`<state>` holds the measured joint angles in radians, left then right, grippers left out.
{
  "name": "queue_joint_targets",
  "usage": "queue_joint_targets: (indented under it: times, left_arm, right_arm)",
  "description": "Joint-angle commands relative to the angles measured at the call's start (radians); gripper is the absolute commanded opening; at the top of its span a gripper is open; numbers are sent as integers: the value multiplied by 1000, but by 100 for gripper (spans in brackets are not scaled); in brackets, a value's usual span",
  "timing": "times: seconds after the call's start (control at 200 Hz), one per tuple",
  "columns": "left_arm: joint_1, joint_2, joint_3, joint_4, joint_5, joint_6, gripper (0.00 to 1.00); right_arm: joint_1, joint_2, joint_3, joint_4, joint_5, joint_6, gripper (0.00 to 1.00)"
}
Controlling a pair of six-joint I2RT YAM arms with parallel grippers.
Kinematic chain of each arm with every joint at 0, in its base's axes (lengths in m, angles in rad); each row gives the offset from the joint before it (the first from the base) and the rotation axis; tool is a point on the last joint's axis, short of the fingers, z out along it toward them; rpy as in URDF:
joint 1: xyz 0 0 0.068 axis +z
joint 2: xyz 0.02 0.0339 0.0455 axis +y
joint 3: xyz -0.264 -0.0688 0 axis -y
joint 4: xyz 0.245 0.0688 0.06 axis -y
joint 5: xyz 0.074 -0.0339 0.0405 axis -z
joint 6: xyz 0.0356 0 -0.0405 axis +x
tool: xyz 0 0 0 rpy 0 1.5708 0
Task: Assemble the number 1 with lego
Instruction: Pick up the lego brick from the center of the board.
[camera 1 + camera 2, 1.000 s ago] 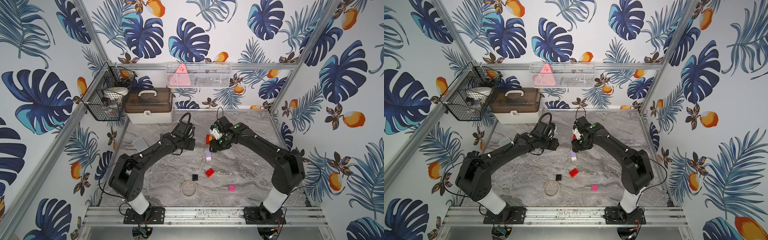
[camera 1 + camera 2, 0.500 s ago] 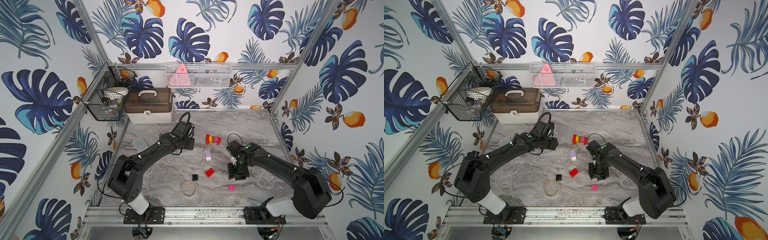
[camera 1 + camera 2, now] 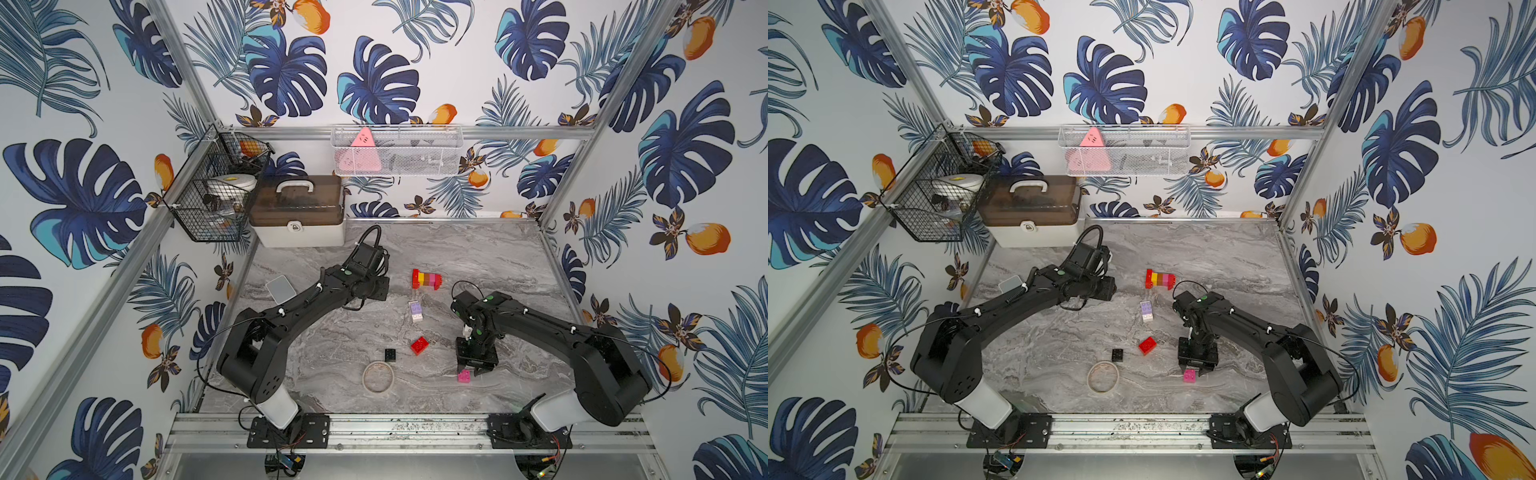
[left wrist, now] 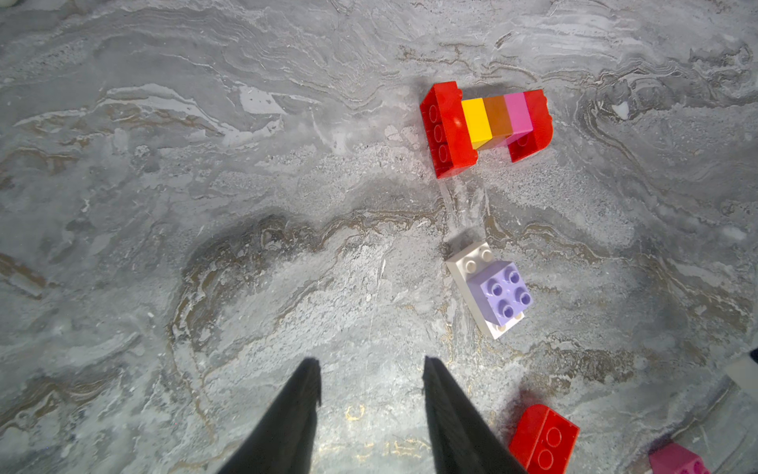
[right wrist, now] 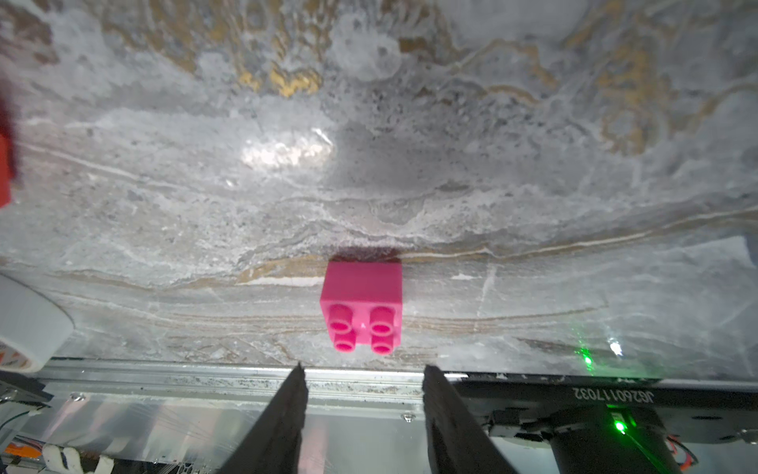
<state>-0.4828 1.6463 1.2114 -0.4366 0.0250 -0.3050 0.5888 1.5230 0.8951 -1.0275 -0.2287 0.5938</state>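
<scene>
Upside-down label [image 5: 611,396] reads JG260117032, near pink lego [image 5: 363,305]

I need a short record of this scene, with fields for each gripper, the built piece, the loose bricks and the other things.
left gripper: open, empty
right gripper: open, close to the pink brick, not gripping it
built piece: red, yellow, orange, pink and red bricks joined, lying on its side
small stack: lilac brick on white brick
loose: red brick, black brick
other: tan ring, grey box
</scene>
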Motion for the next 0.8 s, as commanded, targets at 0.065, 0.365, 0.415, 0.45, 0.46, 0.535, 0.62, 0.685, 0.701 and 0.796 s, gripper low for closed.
queue_joint_targets:
  times: [0.065,0.365,0.415,0.45,0.46,0.535,0.62,0.685,0.701,0.796]
  left_arm:
    - [1,6,7,-3,2,7,47]
    - [1,20,11,-4,7,13,47]
    - [0,23,11,-5,12,14,47]
    - [0,26,11,-5,20,15,47]
    - [0,28,12,-5,24,17,46]
    - [0,39,16,2,70,24,46]
    - [-3,54,16,10,102,17,46]
    - [-3,59,16,14,113,12,46]
    - [-3,59,15,15,114,11,46]
    - [-3,57,10,20,112,6,46]
  right_arm:
    - [1,41,-6,52,3,-7,46]
    - [2,51,-46,54,11,-22,33]
    - [2,38,-29,31,27,-28,29]
    - [2,31,-9,11,38,-36,27]
    - [1,30,-2,6,42,-39,26]
    - [-1,37,70,-39,68,-78,23]
    - [-6,77,177,-64,71,-148,21]
    - [-7,130,284,-68,72,-215,20]
    - [-7,146,311,-68,72,-232,19]
    - [-7,246,473,-89,75,-340,18]
